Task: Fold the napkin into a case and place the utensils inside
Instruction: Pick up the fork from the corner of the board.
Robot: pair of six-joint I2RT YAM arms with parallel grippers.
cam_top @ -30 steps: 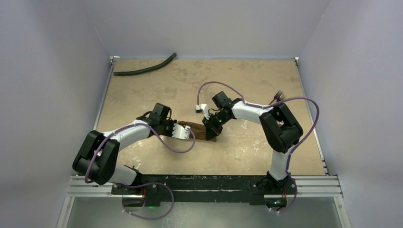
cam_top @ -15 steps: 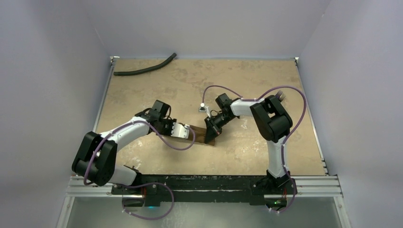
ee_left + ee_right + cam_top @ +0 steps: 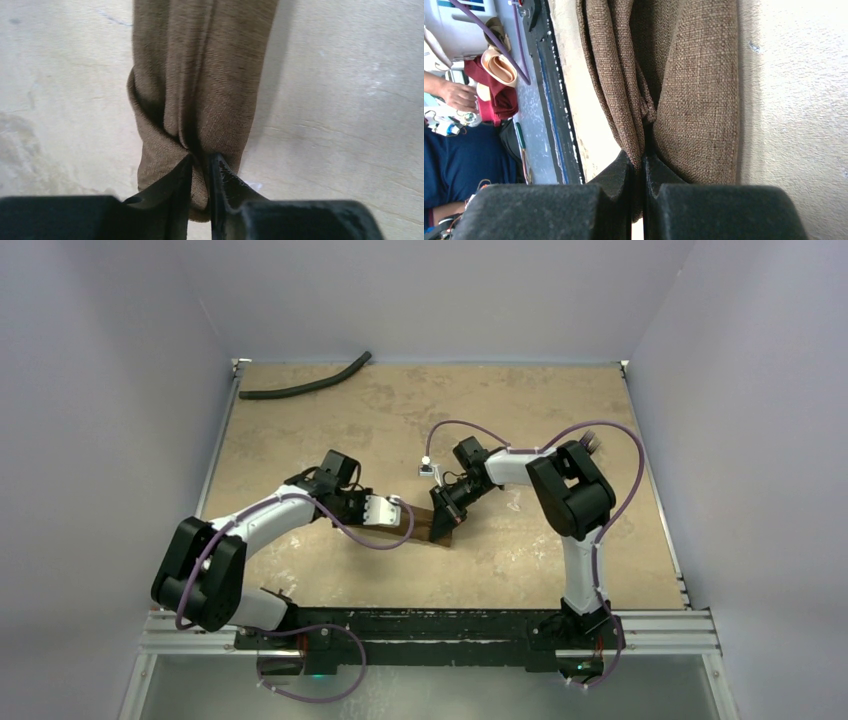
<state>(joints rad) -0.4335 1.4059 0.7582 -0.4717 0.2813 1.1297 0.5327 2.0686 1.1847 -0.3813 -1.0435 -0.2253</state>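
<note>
Far back, black hose point(image 3: 305, 383), napkin point(image 3: 419, 523) bunched centrally

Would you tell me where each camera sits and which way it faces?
Top external: above and behind the bases, looking down on the table; both arms show whole.
Left wrist: on the left arm, looking along the left gripper, which pinches the napkin.
Right wrist: on the right arm, looking along the right gripper at the napkin; a person shows beyond the table edge.
Shared: all three see the napkin.
</note>
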